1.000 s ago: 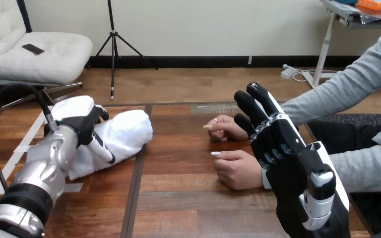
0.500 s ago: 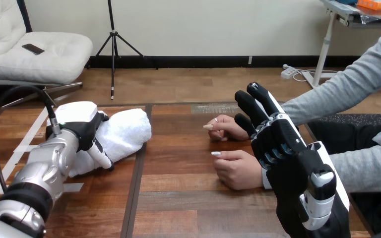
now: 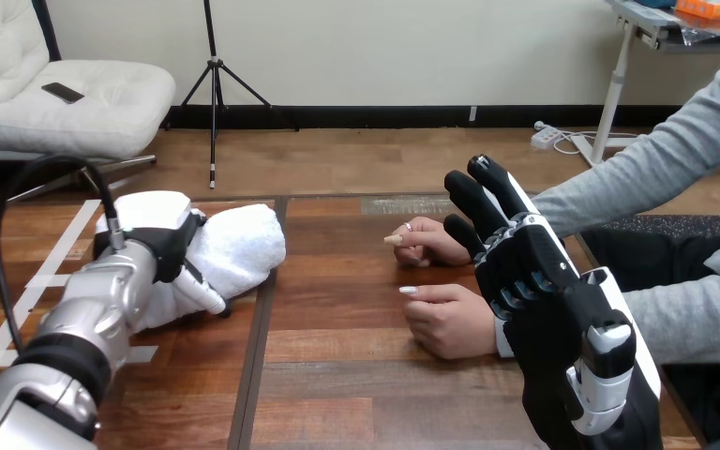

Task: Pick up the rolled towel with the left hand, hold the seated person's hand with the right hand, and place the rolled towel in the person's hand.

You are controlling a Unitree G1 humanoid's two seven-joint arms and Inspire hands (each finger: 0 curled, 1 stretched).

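Lower right in the frame, the right hand [image 3: 539, 272] has not moved over the last second. It stands edge-up with its fingers straight and spread a little, holding nothing, just beside the wrist of the person's nearer hand [image 3: 450, 321]. That hand rests as a loose fist on the worktop [image 3: 337, 384], and the person's farther hand [image 3: 427, 242] lies just behind it; both are as they were.

The change is at centre left. The left arm has swung inward and the left hand [image 3: 164, 239] has settled more squarely on top of the rolled towel [image 3: 244, 248]. The towel's near end is where it was. What is most likely the thumb reaches down the towel's near side, and the other fingers are out of sight beyond it; the hand has opened wider over the roll. The towel seems to rest on the worktop at left of centre, well apart from the person's hands. The grasp looks not yet closed, with the lift not yet made and the person's hand not yet held.
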